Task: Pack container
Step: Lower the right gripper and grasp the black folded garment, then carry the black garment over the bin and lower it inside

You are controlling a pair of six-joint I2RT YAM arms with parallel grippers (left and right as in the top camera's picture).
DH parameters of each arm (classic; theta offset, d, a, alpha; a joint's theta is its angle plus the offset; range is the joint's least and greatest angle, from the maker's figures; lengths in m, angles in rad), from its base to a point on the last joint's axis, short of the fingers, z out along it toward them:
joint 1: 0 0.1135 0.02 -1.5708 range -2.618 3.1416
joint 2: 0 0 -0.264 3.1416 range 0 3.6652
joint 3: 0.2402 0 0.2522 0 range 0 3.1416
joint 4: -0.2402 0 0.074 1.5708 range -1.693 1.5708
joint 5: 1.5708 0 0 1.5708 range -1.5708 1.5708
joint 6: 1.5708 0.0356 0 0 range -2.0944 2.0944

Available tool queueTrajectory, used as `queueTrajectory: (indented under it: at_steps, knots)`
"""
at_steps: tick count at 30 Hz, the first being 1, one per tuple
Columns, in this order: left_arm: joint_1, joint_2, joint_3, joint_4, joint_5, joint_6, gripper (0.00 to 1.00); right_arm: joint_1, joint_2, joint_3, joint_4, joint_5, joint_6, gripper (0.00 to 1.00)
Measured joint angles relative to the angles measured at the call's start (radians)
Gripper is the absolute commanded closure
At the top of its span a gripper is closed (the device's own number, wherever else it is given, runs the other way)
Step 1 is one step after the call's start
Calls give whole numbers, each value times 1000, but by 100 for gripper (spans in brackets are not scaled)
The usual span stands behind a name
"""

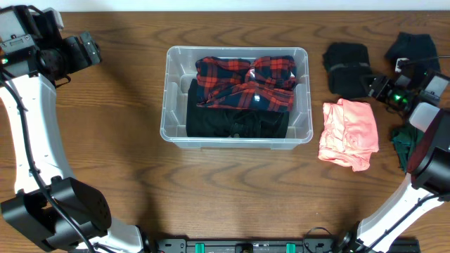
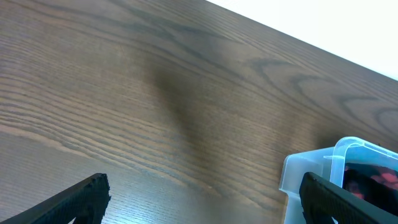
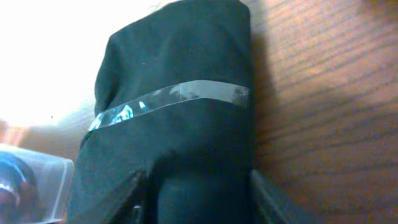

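The container [image 1: 238, 50], a clear rectangular bin, stands mid-table with a red-and-black plaid shirt [image 1: 246, 83] lying over a black garment [image 1: 232, 123] inside it. To its right lies a folded black bundle [image 1: 346, 67] with a clear band round it [image 3: 180, 93]. My right gripper [image 1: 370, 86] is at the bundle's right side. In the right wrist view the gripper [image 3: 198, 199] has black cloth bunched between its fingers, touching both. My left gripper [image 1: 91, 49] hangs open over bare table at the far left, with a corner of the container [image 2: 311, 171] beside its right finger.
A pink garment [image 1: 348, 133] lies right of the container. Another black garment [image 1: 415, 48] sits at the far right back. A dark green one [image 1: 403, 144] is partly under the right arm. Bare wooden table [image 1: 126, 161] lies left of and in front of the bin.
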Motion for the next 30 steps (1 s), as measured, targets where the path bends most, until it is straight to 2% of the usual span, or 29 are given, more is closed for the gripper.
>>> queueTrajectory:
  at_steps: [2,7,16,25,30]
  knots:
    - [0,0,0,0,0,0,2,-2,0,0,-2,4,15,79]
    - [0,0,0,0,0,0,2,-14,0,0,-14,-12,62,99]
    - [0,0,0,0,0,0,2,-40,-45,0,-81,-42,120,99]
    - [0,0,0,0,0,0,2,-30,-413,1,-210,-40,128,99]
    - [0,0,0,0,0,0,2,35,-579,2,-316,-52,130,99]
